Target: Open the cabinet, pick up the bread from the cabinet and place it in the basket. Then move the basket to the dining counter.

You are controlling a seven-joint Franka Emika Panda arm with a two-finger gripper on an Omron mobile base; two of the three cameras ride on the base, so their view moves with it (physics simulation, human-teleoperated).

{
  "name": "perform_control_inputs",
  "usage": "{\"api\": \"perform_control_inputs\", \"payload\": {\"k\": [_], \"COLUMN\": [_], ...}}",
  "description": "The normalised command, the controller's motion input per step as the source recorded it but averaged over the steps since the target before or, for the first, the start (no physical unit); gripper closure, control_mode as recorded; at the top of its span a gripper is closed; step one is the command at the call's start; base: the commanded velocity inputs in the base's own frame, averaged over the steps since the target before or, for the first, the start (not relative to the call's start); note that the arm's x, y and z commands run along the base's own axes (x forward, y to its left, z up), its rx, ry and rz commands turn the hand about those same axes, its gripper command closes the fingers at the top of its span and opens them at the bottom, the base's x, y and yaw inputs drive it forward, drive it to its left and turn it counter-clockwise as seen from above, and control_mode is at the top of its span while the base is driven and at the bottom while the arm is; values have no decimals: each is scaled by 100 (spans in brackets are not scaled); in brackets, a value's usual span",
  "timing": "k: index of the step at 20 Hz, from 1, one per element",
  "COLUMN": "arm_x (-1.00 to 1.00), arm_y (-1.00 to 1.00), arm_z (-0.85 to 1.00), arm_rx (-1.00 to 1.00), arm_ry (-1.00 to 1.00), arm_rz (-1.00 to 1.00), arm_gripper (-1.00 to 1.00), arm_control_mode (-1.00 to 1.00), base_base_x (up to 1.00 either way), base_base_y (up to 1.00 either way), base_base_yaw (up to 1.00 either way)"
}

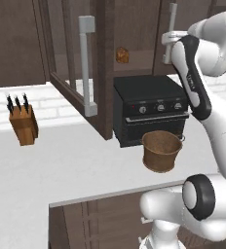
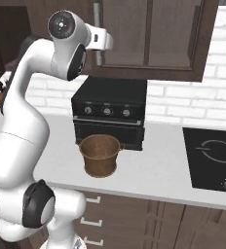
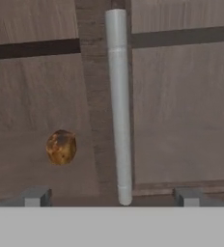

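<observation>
Left base view: the cabinet (image 1: 105, 58) fills the upper centre of the frame. Its left door stands swung out toward the camera, with a long grey bar handle (image 1: 87, 65) on its edge. The bread (image 1: 122, 55) shows as a small tan lump inside, upper centre, above the black oven (image 1: 151, 109). The right door looks shut, and its handle (image 1: 171, 31) sits at upper right.

The gripper (image 1: 167, 44) is up at that right handle, at the upper right of the frame. Whether the fingers touch the bar cannot be told from here.

Hand view: the grey bar runs top to bottom through the centre. The two finger tips (image 3: 35, 197) rise at the bottom, one well to each side of the bar, so the claw is spread wide with nothing held. The bread (image 3: 61, 147) lies left of the bar, at middle left.

The basket (image 1: 161, 151) stands on the white counter (image 1: 61, 165) just in front of the oven's lower right corner, at centre right of the left base view. In the right base view the basket (image 2: 100, 154) is at lower centre, before the oven's left half.

A wooden knife block (image 1: 23, 121) stands at the left of the left base view, well apart from the basket. A black cooktop (image 2: 215, 158) lies at the right edge of the right base view.
</observation>
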Motion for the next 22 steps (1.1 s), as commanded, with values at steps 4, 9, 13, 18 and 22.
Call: {"api": "perform_control_inputs", "payload": {"k": [4, 9, 13, 18, 22], "arm_x": [44, 50, 56, 64, 68], "arm_y": [0, 0, -1, -23, -11], "arm_z": [0, -2, -3, -7, -8], "arm_rx": [0, 0, 0, 0, 0], "arm_ry": [0, 0, 0, 0, 0], "arm_rz": [0, -1, 0, 0, 0], "arm_gripper": [-100, -100, -100, -100, -100], "arm_control_mode": [-100, -100, -100, -100, -100], "base_base_x": [0, 0, 0, 0, 0], "base_base_y": [0, 0, 0, 0, 0], "base_base_yaw": [0, 0, 0, 0, 0]}}
